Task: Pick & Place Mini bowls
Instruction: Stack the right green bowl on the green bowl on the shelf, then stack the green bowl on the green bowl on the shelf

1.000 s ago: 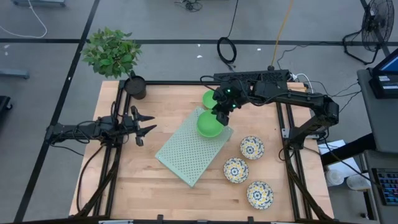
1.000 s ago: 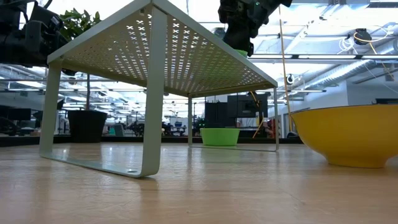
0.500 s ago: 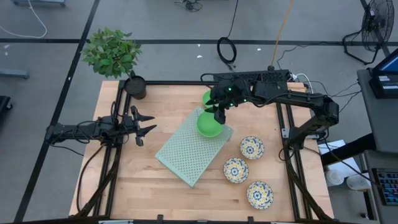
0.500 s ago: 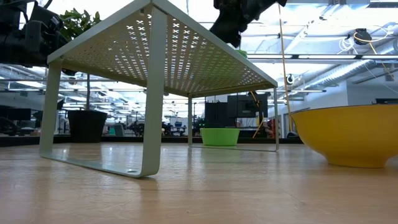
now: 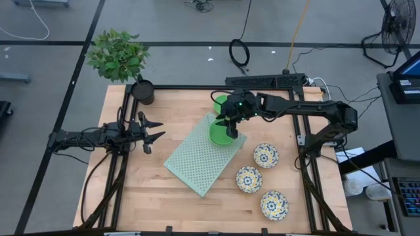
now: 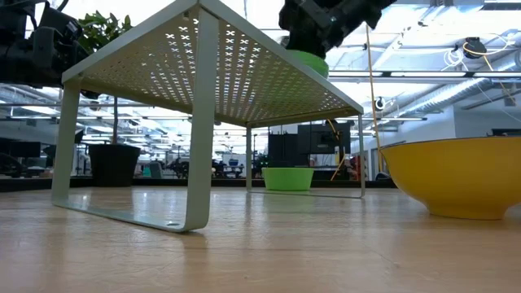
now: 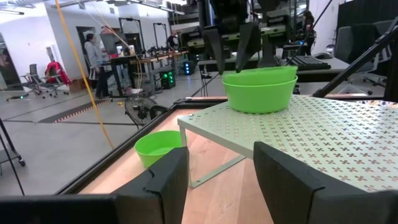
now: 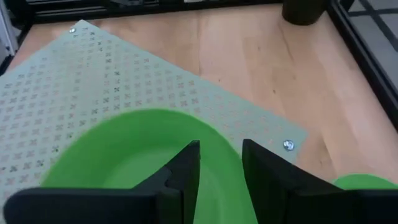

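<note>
The right gripper (image 5: 231, 124) is parked right over the green bowls stacked (image 5: 219, 132) on the far right corner of the perforated rack (image 5: 200, 156). The fingers (image 8: 186, 167) are held a narrow gap apart and look to straddle the rim on the far side of the stack, but whether the rim is actually pinched can't be made out. In the left wrist view two green bowls are seen nested (image 7: 259, 87), so the top one probably just got dropped into the lower one, and the release looks close.

A third green bowl (image 5: 221, 102) is sat on the table (image 5: 157, 203) just beyond the rack's far corner, near the far edge. It's empty, and it's way nearer the right arm.

Three floral bowls (image 5: 266, 155) are lined up along the right edge of the table, all empty.

The left gripper (image 5: 149, 132) is left hanging part open over the left edge, well apart from everything.
</note>
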